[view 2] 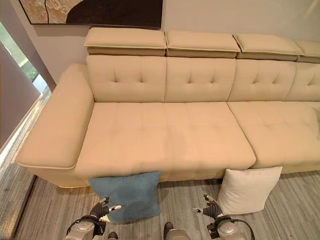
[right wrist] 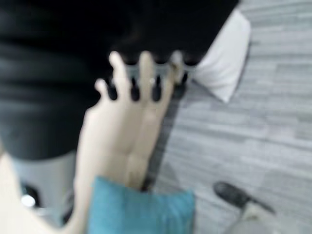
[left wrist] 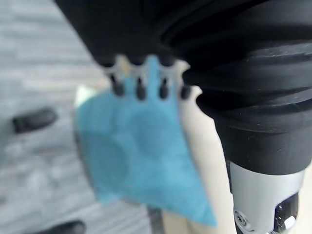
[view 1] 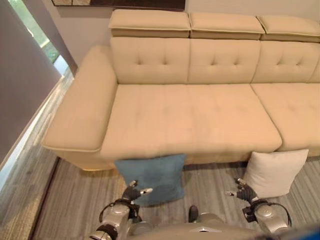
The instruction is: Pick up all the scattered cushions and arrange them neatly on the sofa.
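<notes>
Two cushions are propped against the sofa point(view 1: 190, 125) front, low in frame.
Blue cushion point(view 1: 152, 177) and white cushion point(view 1: 275, 172) await lifting; left hand point(view 1: 134, 192) and right hand point(view 1: 245, 191) are held released, empty, nearby.

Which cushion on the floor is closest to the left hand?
The blue cushion, leaning against the sofa front right beside the left hand. The white cushion stands further along, by the right hand.

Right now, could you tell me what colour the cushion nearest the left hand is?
Blue cushion, plain, leaning on the sofa front; clearest in the right eye view.
</notes>
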`<state>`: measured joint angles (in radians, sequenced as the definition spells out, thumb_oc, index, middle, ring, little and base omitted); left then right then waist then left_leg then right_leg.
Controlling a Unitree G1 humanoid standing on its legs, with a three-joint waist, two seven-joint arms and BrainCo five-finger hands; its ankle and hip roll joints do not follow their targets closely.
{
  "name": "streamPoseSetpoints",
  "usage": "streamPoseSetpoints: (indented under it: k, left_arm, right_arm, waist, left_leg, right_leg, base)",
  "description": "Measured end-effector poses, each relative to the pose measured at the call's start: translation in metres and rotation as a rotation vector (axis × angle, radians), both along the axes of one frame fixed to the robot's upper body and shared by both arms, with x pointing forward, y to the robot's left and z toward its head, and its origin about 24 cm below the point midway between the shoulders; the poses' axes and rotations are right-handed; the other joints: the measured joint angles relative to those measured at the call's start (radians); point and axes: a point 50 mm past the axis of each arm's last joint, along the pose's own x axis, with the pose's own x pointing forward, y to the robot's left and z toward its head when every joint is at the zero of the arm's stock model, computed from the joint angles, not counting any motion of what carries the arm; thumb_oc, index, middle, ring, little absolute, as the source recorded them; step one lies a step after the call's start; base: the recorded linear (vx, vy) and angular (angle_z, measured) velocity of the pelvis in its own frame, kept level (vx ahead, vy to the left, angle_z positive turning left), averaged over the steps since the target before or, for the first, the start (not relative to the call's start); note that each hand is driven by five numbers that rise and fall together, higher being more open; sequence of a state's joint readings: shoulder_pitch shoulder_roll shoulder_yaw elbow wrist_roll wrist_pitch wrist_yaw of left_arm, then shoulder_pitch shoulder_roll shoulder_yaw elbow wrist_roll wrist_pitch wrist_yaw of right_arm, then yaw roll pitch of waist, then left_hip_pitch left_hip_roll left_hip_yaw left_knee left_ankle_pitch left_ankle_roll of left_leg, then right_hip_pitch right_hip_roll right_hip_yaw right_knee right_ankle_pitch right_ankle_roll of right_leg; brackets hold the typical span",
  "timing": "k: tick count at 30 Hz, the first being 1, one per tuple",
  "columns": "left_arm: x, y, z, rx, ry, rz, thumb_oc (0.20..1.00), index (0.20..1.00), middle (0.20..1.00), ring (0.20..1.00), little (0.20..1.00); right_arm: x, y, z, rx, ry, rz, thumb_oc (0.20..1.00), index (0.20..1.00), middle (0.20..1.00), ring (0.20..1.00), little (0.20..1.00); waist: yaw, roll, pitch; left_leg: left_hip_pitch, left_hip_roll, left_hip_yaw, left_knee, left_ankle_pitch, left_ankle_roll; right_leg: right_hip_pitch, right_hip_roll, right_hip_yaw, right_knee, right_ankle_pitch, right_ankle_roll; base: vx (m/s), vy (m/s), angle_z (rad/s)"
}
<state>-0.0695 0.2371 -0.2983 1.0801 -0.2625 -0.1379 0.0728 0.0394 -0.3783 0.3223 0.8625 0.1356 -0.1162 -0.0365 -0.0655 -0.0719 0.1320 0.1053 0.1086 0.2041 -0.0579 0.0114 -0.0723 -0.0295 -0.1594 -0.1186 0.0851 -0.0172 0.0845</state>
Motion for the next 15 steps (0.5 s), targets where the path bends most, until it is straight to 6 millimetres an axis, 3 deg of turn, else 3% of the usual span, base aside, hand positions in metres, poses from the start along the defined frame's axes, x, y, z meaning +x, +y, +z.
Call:
streamPoseSetpoints:
  k: [3, 6, 7, 9, 10, 11, 13, 14, 15]
  left_arm:
    - [0.001, 0.016, 0.004, 0.046, -0.007, 0.006, 1.000, 1.000, 1.000, 1.000, 1.000]
    - [0.003, 0.030, 0.008, 0.091, -0.018, 0.021, 1.000, 1.000, 1.000, 1.000, 1.000]
    - [0.006, 0.038, 0.012, 0.108, -0.027, 0.028, 1.000, 1.000, 1.000, 1.000, 1.000]
    - [0.008, 0.038, 0.013, 0.103, -0.039, 0.038, 1.000, 1.000, 1.000, 1.000, 1.000]
    - [0.008, 0.036, 0.013, 0.098, -0.042, 0.039, 1.000, 1.000, 1.000, 1.000, 1.000]
    - [0.004, 0.036, 0.012, 0.087, -0.042, 0.056, 1.000, 1.000, 1.000, 1.000, 1.000]
    - [0.007, 0.034, 0.012, 0.083, -0.050, 0.051, 1.000, 1.000, 1.000, 1.000, 1.000]
    - [0.011, 0.028, 0.013, 0.070, -0.062, 0.046, 1.000, 1.000, 1.000, 1.000, 1.000]
    - [0.013, 0.024, 0.013, 0.059, -0.068, 0.044, 1.000, 1.000, 1.000, 1.000, 1.000]
  right_arm:
    - [0.002, 0.014, -0.003, 0.040, -0.004, 0.002, 1.000, 1.000, 1.000, 1.000, 1.000]
    - [0.013, 0.029, -0.001, 0.075, -0.030, 0.015, 1.000, 1.000, 1.000, 1.000, 1.000]
    - [0.016, 0.036, -0.001, 0.092, -0.041, 0.026, 1.000, 1.000, 1.000, 1.000, 1.000]
    - [0.015, 0.037, -0.001, 0.093, -0.038, 0.032, 1.000, 1.000, 1.000, 1.000, 1.000]
    - [0.012, 0.036, -0.002, 0.091, -0.032, 0.031, 1.000, 1.000, 1.000, 1.000, 1.000]
    - [0.013, 0.037, -0.001, 0.090, -0.035, 0.038, 1.000, 1.000, 1.000, 1.000, 1.000]
    - [0.014, 0.039, -0.001, 0.088, -0.040, 0.054, 1.000, 1.000, 1.000, 1.000, 1.000]
    - [0.014, 0.034, 0.000, 0.073, -0.040, 0.049, 1.000, 1.000, 1.000, 1.000, 1.000]
    - [0.014, 0.030, 0.001, 0.064, -0.044, 0.048, 1.000, 1.000, 1.000, 1.000, 1.000]
  waist:
    - [0.006, -0.015, 0.001]
    - [0.017, -0.018, 0.013]
    - [0.019, -0.024, 0.019]
    - [0.016, -0.023, 0.028]
    - [0.015, -0.019, 0.032]
    - [0.008, -0.016, 0.037]
    - [-0.006, -0.014, 0.038]
    - [-0.005, -0.012, 0.040]
    - [-0.004, -0.008, 0.042]
  left_leg:
    - [-0.001, -0.072, 0.039, 0.009, -0.021, 0.048]
    - [-0.009, -0.094, 0.100, 0.007, -0.028, 0.067]
    - [-0.014, -0.101, 0.123, 0.008, -0.034, 0.078]
    - [-0.008, -0.103, 0.130, -0.011, -0.040, 0.093]
    - [0.004, -0.106, 0.127, -0.025, -0.042, 0.091]
    - [0.018, -0.094, 0.111, -0.041, -0.031, 0.102]
    - [-0.003, -0.073, 0.090, -0.040, -0.030, 0.084]
    - [-0.014, -0.070, 0.063, -0.035, -0.004, 0.079]
    - [-0.020, -0.064, 0.052, -0.035, 0.001, 0.075]
  right_leg:
    - [-0.031, -0.065, 0.044, 0.009, 0.024, 0.046]
    - [-0.074, -0.077, 0.051, 0.002, 0.085, 0.055]
    - [-0.079, -0.078, 0.022, -0.022, 0.127, 0.054]
    - [-0.087, -0.078, -0.011, -0.008, 0.128, 0.060]
    - [-0.090, -0.070, -0.012, 0.012, 0.103, 0.071]
    - [-0.118, -0.010, 0.039, 0.076, 0.023, 0.083]
    - [-0.122, 0.053, 0.050, 0.093, -0.014, 0.038]
    - [-0.110, 0.060, 0.032, 0.066, -0.009, 0.011]
    - [-0.093, 0.068, 0.026, 0.047, -0.004, 0.006]
  base:
    - [-0.01, 0.242, -0.35]
    - [0.01, 0.131, -0.63]
    - [0.09, 0.191, -0.63]
    - [0.15, 0.185, -0.23]
    - [0.15, 0.102, -0.15]
    - [0.08, 0.032, -0.13]
    - [0.05, -0.018, 0.32]
    - [0.07, -0.044, 0.62]
    - [0.05, -0.074, 0.58]
